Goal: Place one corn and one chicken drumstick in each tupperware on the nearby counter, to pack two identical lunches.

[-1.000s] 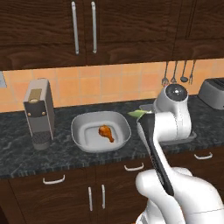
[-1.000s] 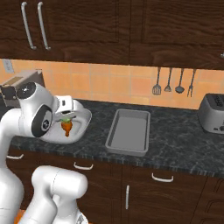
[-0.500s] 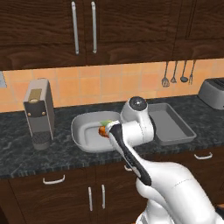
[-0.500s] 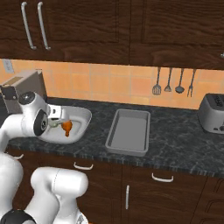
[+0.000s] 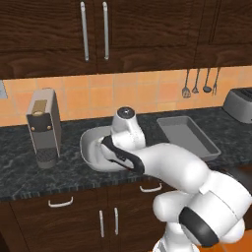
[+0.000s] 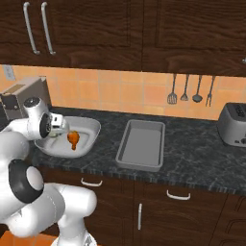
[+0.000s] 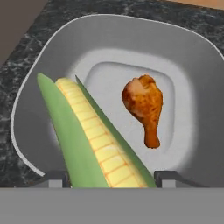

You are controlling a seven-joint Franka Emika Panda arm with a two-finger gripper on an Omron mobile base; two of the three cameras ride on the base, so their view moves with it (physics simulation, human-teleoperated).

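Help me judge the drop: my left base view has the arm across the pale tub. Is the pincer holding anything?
Observer: Yes, the pincer is shut on a corn cob with green husk along both sides.
Operator: Anything in the tub already?
Observer: One chicken drumstick lies in the well of the pale tub.
Operator: Is the cob over the drumstick?
Observer: No. In the hand view the cob hangs over the tub beside the drumstick, not across it.
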